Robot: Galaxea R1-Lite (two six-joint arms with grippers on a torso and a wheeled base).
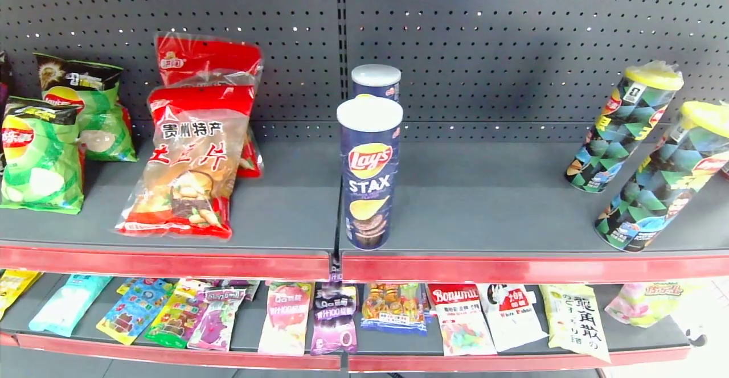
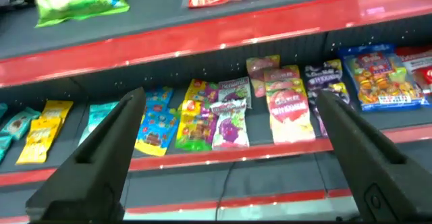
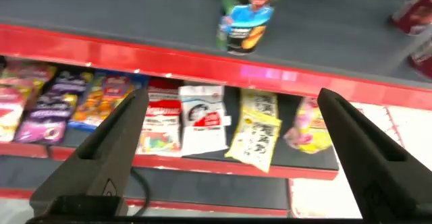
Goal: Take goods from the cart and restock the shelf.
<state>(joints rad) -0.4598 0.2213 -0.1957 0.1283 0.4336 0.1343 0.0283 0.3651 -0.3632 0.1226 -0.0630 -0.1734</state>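
Observation:
The grey shelf (image 1: 478,207) with a red front lip holds a dark blue chip can (image 1: 369,176) at the middle front, with a second can (image 1: 376,81) behind it. Two red snack bags (image 1: 188,167) and green chip bags (image 1: 40,156) stand to the left. Two tilted cans with yellow lids (image 1: 660,179) stand at the right. My left gripper (image 2: 226,163) is open and empty, facing the lower shelf's candy packets (image 2: 216,113). My right gripper (image 3: 233,160) is open and empty before the lower shelf's white and yellow packets (image 3: 202,126), below a patterned can (image 3: 246,15).
The lower shelf (image 1: 398,341) carries a row of several flat candy and snack packets. A perforated grey back panel (image 1: 484,42) rises behind the upper shelf. Bare shelf surface lies between the blue can and the yellow-lidded cans.

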